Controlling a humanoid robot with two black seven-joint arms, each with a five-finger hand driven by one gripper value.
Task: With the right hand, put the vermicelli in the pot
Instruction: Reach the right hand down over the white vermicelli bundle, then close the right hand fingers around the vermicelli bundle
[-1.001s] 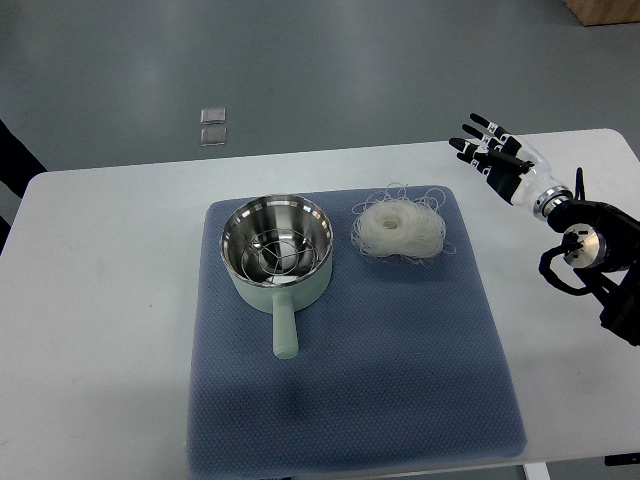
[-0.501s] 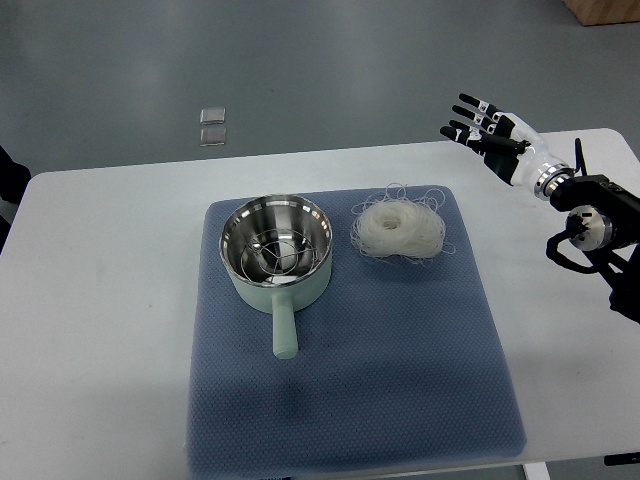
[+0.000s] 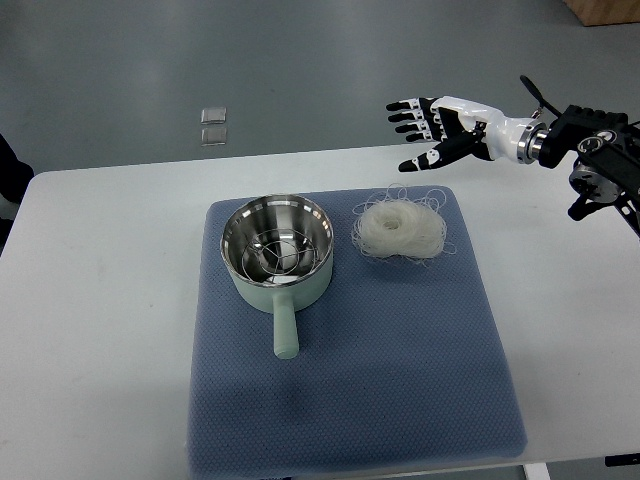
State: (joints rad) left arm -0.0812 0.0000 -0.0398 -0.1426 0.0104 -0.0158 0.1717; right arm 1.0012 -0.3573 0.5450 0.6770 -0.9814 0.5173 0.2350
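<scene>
A white nest of vermicelli (image 3: 400,228) lies on the blue mat (image 3: 360,360), right of a pale green pot (image 3: 277,256) with a steel inside and a wire rack in it. The pot's handle points toward the near edge. My right hand (image 3: 418,130) hovers above the table's far edge, just beyond and slightly right of the vermicelli. Its fingers are spread open and hold nothing. The left arm is out of view.
The white table (image 3: 100,300) carries the mat. Two small clear squares (image 3: 212,126) lie on the grey floor beyond the table. A dark shape (image 3: 8,180) shows at the left edge.
My right hand has swung left and up from the table's right side to a spot beyond the vermicelli, with the fingers still spread.
</scene>
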